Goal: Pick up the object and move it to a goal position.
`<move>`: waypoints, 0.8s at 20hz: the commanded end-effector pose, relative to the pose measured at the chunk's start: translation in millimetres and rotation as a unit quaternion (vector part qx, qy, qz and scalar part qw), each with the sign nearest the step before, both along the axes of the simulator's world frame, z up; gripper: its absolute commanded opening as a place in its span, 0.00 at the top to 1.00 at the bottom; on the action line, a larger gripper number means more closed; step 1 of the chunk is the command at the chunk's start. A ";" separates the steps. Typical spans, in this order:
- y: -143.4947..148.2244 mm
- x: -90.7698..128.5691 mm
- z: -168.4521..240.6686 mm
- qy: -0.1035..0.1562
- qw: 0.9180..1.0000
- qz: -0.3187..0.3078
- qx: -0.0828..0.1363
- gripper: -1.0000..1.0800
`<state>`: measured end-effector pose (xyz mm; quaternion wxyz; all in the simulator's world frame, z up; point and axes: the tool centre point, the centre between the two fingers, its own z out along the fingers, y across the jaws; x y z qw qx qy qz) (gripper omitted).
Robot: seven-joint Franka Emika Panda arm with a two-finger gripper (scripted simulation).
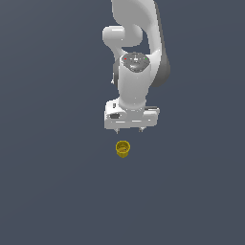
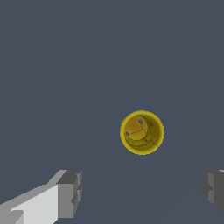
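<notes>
The object, a small mustard-yellow cup [image 1: 123, 149], stands upright on the dark floor, just below the arm in the exterior view. In the wrist view the cup [image 2: 142, 132] is seen from above, its mouth open toward the camera. My white gripper [image 1: 129, 129] hangs above the cup, pointing down, with a gap between them. Its fingers are spread wide and hold nothing; in the wrist view the gripper [image 2: 142, 192] shows one grey fingertip [image 2: 70, 192] on each side, and the cup lies off the line between them.
A plain dark grey floor [image 1: 57, 182] lies around the cup. The white arm [image 1: 139, 57] rises behind the gripper. No other objects show.
</notes>
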<state>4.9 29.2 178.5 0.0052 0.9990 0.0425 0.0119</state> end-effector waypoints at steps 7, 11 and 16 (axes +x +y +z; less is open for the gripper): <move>-3.4 1.8 4.3 -0.003 1.000 -0.020 0.004 0.04; -5.4 2.9 6.0 -0.005 1.000 -0.031 0.006 0.04; -5.1 2.5 6.5 -0.005 1.000 -0.030 0.006 0.04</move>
